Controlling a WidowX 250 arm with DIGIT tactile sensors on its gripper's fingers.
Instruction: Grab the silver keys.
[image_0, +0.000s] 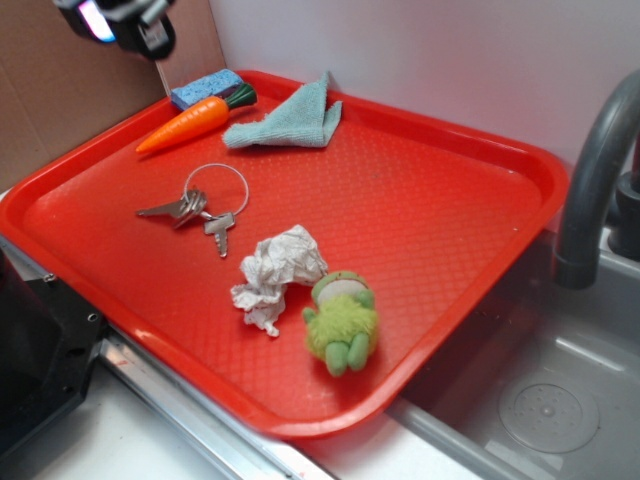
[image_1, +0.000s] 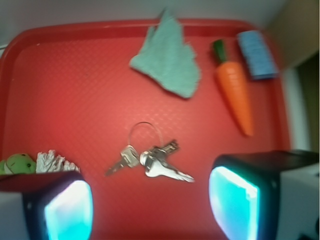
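Evidently the approach stage was in hand: nothing had been gripped, and the gripper (image_0: 120, 22) hung high above the far left corner of the red tray (image_0: 450, 240), well clear of its floor. In the wrist view the two fingers (image_1: 235, 200) stood wide apart, one at each lower corner of the picture, with bare tray showing between them.

The silver keys (image_0: 195, 208) lay flat on the tray's left half, near the middle of that side. Their thin wire ring (image_0: 222, 186) pointed toward the far rim, two keys fanned out leftward and one lay nearer the crumpled white paper (image_0: 275, 275), apart from it. An orange toy carrot (image_0: 190, 122), a blue sponge (image_0: 205, 87) and a teal cloth (image_0: 290, 125) sat at the far edge, well apart from the bunch; a green plush toy (image_0: 342, 318) rested just beside the paper.

Relative to the fingers, the keys (image_1: 150, 160) appeared in the wrist view between the two pads and slightly ahead of them, roughly centred in the gap but far below.

In my judgement the next move called for a straight descent, with a small forward correction so the jaws straddle the clustered key heads where the ring joins them. Flat metal on a textured tray offers little height, so the fingertips would need to reach nearly to the tray floor before closing.
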